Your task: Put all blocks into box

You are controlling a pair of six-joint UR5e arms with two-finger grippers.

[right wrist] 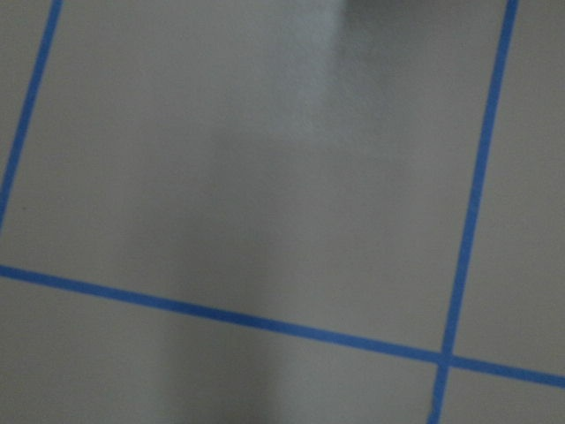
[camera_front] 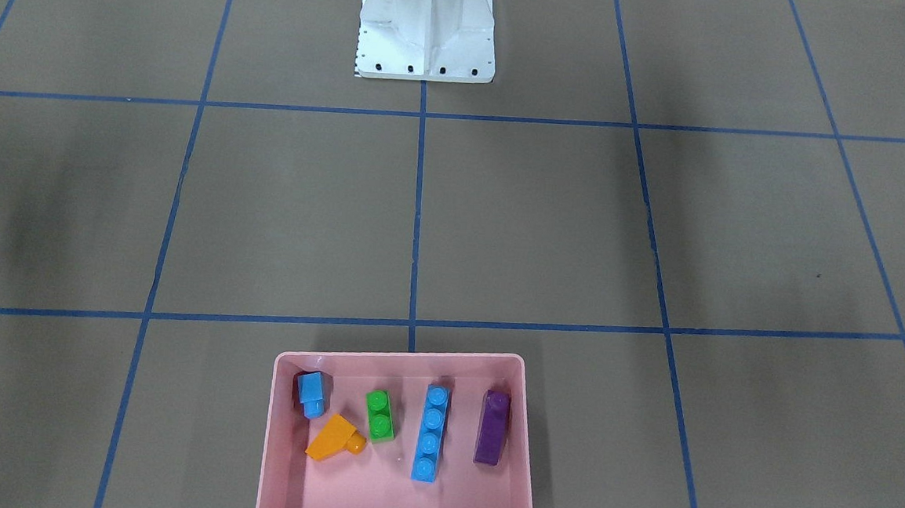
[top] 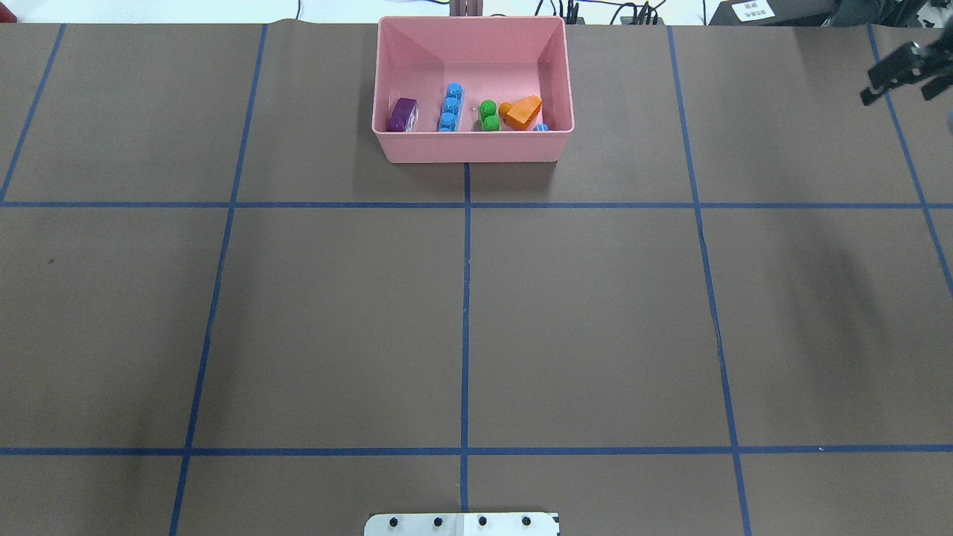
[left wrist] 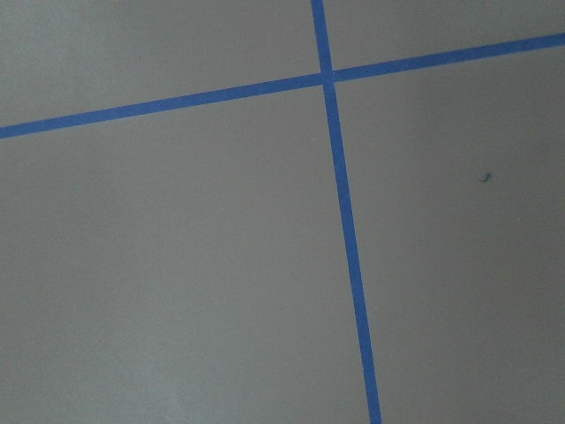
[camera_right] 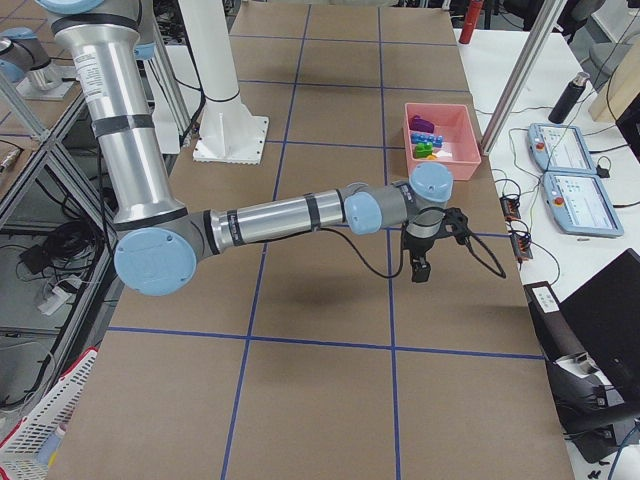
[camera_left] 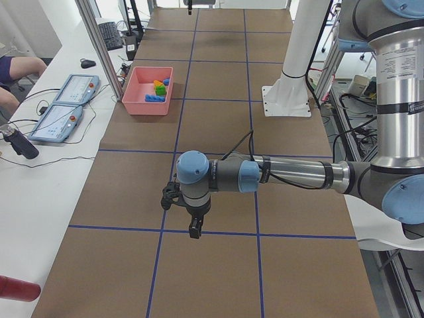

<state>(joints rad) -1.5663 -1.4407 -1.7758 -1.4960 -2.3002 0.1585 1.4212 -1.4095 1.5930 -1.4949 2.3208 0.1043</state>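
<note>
The box [camera_front: 275,432] runs off the front-facing view's bottom edge. From overhead its near wall hides most of the small blue brick [top: 541,127], and the right tool [top: 902,74], apparently clipped at the frame's edge, is too small to read its jaws.

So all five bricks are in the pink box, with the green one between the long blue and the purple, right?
Not quite: the green brick lies between the long blue brick and the orange sloped brick, as the front-facing view shows. All five are in the pink box.
</note>
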